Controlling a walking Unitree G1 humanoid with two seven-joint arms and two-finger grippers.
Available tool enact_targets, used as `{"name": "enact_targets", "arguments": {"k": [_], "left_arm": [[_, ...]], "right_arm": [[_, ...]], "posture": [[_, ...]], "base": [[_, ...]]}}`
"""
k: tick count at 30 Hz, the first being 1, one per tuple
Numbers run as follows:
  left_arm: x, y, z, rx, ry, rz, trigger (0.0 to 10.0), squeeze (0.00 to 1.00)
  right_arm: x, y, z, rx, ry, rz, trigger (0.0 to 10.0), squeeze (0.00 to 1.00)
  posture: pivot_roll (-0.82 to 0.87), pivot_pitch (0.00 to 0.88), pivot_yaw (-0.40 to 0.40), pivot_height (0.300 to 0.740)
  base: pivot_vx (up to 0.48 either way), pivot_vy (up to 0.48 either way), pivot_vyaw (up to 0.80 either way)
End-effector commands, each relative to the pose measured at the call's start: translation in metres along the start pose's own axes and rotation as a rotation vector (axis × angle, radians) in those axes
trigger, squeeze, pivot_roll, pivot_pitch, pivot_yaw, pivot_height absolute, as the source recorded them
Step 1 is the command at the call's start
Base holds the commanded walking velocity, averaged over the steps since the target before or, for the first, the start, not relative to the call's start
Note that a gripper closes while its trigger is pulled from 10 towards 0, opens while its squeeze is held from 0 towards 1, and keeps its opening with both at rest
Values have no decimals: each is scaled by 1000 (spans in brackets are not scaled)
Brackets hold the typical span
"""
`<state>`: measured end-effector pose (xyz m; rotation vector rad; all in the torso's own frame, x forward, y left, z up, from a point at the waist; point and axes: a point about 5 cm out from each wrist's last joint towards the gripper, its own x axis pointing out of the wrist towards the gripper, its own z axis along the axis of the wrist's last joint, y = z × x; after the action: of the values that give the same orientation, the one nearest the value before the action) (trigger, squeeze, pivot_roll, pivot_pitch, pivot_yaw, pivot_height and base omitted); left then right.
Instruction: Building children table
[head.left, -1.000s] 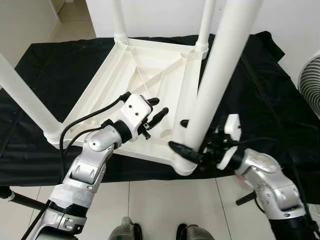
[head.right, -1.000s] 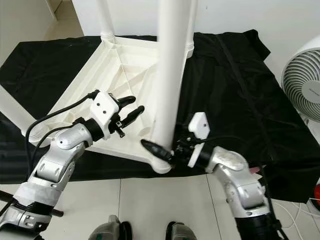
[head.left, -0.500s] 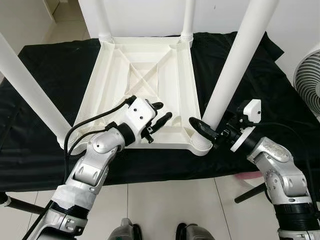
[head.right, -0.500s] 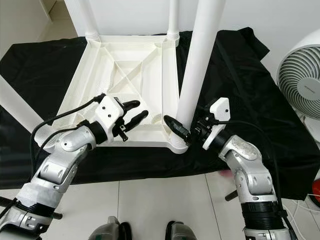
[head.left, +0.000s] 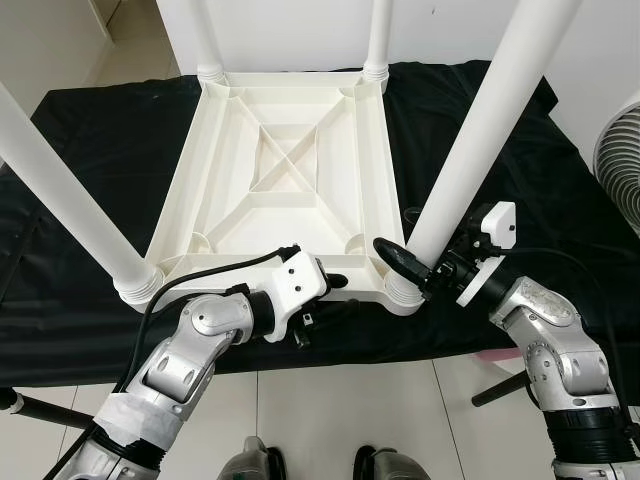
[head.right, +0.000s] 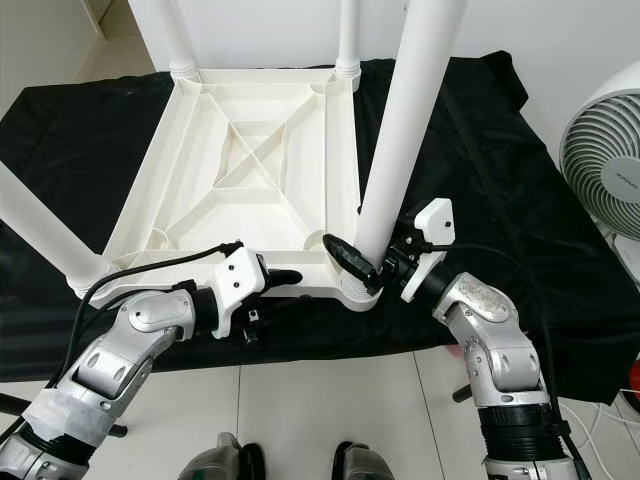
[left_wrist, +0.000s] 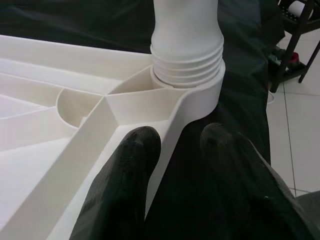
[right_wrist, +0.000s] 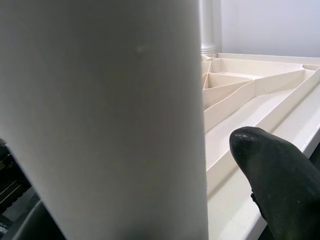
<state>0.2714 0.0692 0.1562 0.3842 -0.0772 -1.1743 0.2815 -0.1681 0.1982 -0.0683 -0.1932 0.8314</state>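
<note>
The white plastic children's table (head.left: 290, 150) lies upside down on a black cloth, with its legs pointing up. My right gripper (head.left: 415, 262) is open around the near-right leg (head.left: 480, 130) just above its socket. One black finger (right_wrist: 270, 165) shows beside the leg (right_wrist: 100, 120); the other is hidden behind it. My left gripper (head.left: 330, 297) is at the table's near edge, close to that same corner. Its two fingers (left_wrist: 135, 165) straddle the thin rim (left_wrist: 167, 130), one inside the frame and one outside, open around it below the threaded leg socket (left_wrist: 187, 65).
The black cloth (head.left: 90, 120) covers a raised work table under the children's table and ends above pale tiles (head.left: 330, 400) by my feet. A white fan (head.right: 605, 140) stands at the right. The near-left leg (head.left: 60, 180) slants out to the left. A white wall is behind.
The table has swung round on the cloth to lie square to me, its near-right corner moving right with my right gripper. My left gripper dropped from above the ribs onto the near rim.
</note>
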Motion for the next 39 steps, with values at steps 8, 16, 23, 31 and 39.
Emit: {"name": "enact_targets", "arguments": {"k": [8, 16, 23, 31, 39], "left_arm": [[-1, 4, -9, 28, 47, 34, 10000, 0], [0, 18, -7, 57, 42, 110, 10000, 0], [-1, 19, -10, 45, 62, 104, 10000, 0], [-1, 20, -14, 72, 80, 93, 10000, 0], [-2, 21, -14, 86, 83, 76, 10000, 0]], "right_arm": [[0, 0, -3, -8, 8, 2, 10000, 0], [-4, 4, -4, 18, 17, 37, 10000, 0], [-11, 8, -8, 16, 45, 71, 10000, 0], [-12, 8, -7, 6, 46, 64, 10000, 0], [-12, 7, -7, -13, 45, 46, 10000, 0]], "posture": [[-99, 106, 78, 740], [-105, 106, 80, 740], [-108, 110, 81, 740], [-113, 117, 87, 740], [-115, 119, 88, 740]], "base": [[0, 0, 0], [0, 0, 0], [0, 0, 0], [0, 0, 0], [0, 0, 0]]}}
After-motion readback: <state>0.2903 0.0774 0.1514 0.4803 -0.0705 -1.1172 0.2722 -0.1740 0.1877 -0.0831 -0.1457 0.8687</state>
